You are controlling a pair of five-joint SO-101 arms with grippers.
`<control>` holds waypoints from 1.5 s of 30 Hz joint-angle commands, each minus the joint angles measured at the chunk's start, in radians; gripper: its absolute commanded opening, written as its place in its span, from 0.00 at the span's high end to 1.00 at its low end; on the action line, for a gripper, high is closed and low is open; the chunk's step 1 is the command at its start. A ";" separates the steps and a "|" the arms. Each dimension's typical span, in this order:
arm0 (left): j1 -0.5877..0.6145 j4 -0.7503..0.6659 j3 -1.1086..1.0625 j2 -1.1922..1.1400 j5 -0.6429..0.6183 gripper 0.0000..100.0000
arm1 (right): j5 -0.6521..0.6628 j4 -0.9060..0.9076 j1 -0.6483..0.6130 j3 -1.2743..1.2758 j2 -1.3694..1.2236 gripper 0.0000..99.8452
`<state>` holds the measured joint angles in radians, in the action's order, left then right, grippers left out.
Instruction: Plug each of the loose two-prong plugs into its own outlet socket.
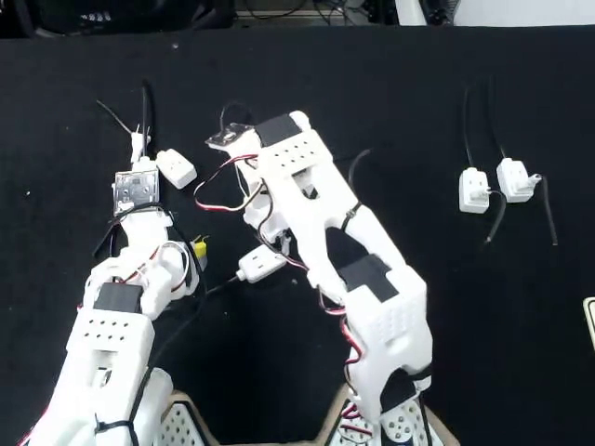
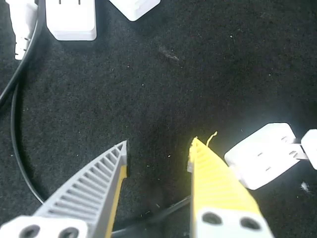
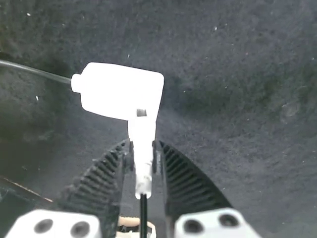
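We are logging the right gripper [image 3: 143, 147] as clenching the white two-prong plug [image 3: 142, 161] by its sides, likely so the push is running straight along it. The plug is butting end-on against the outlet socket [image 3: 119, 94], with the prongs showing between them. Its long axis is lying along the fingers and crosswise to the socket's length, with the prong end pointing into the socket and the black cord [image 3: 143, 213] trailing wristward. The left gripper [image 2: 158, 144] is hanging released and empty near a slotted outlet block [image 2: 260, 158], possibly this same socket, probably placed for bracing.

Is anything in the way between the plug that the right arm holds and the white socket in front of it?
Nothing visible. The right tool grips the plug, whose front end touches the socket.
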<state>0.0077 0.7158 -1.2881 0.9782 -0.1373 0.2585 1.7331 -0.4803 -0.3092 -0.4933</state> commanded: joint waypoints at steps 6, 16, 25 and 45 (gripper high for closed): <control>0.002 -0.015 0.012 0.014 -0.012 0.80 | 0.014 0.028 -0.003 -0.105 -0.041 0.99; 0.002 -0.015 0.012 0.014 -0.012 0.80 | 0.015 0.028 -0.009 -0.111 -0.116 0.99; 0.002 -0.015 0.012 0.014 -0.012 0.80 | 0.063 0.020 -0.040 -0.113 -0.131 0.99; 0.002 -0.015 0.012 0.014 -0.012 0.80 | 0.118 0.034 -0.057 -0.119 0.047 0.99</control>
<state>0.0077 0.7158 -1.2881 0.9782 -0.1373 0.3659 1.7361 -0.5140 -0.4365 -0.5746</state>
